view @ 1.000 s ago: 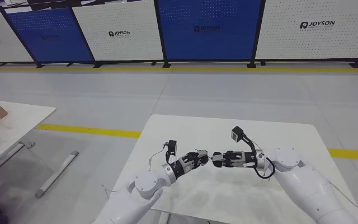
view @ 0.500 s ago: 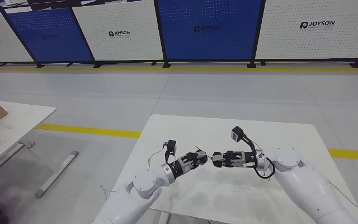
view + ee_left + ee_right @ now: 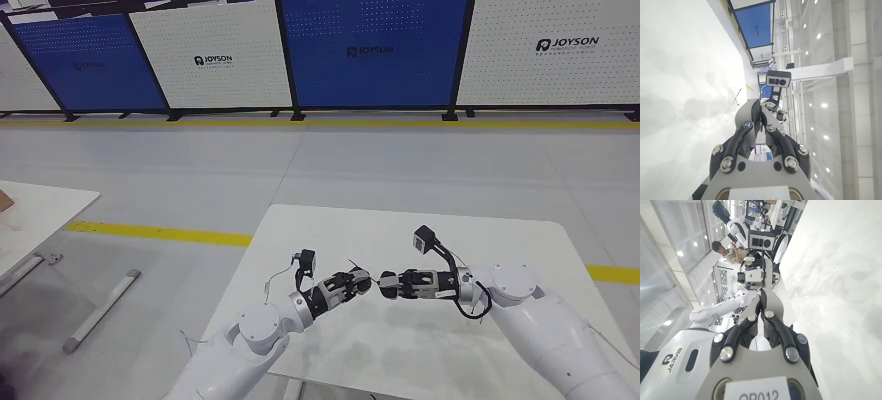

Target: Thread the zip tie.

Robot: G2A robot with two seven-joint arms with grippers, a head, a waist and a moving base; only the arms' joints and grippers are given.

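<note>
i hold my white left arm [image 3: 262, 330] and right arm [image 3: 520, 298] bent inward, grey-and-black left pincer [image 3: 361, 284] and right pincer [image 3: 386, 285] tip to tip, both clamped closed.

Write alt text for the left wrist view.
The left end effector, its fingers pressed shut, faces the other arm's wrist camera, which sits just beyond it. On the white table past the fingertips, two thin strips, likely zip ties, lie crossed.
</note>
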